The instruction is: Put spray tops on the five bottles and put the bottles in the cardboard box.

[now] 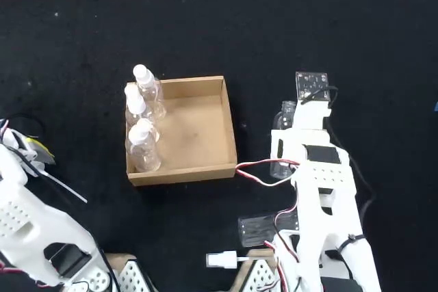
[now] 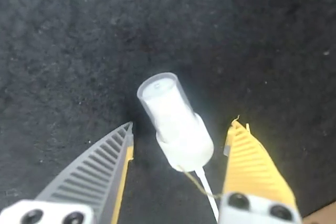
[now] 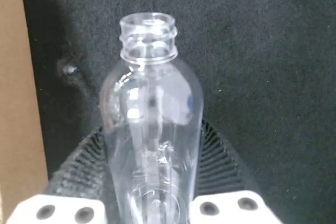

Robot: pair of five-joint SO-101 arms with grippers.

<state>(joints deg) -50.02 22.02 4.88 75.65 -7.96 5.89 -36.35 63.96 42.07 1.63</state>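
A white spray top (image 2: 176, 124) with a thin tube (image 1: 65, 188) lies on the black table between the fingers (image 2: 113, 163) of my left gripper (image 2: 181, 135), which is open and not touching it. That gripper (image 1: 24, 145) sits at the table's left edge. My right gripper (image 3: 152, 145) is shut on a clear bottle (image 3: 152, 103) with a bare neck, just right of the cardboard box (image 1: 205, 169); the bottle (image 1: 285, 117) shows beside the arm there. Three bottles with spray tops (image 1: 144, 141) stand along the box's left wall. Another spray top (image 1: 222, 259) lies near the front edge.
A clear bottle (image 1: 260, 230) lies on its side by the right arm's base. Red and white servo cables (image 1: 256, 167) run from the box's front right corner to the right arm. The right half of the box floor is bare. Black cloth covers the table.
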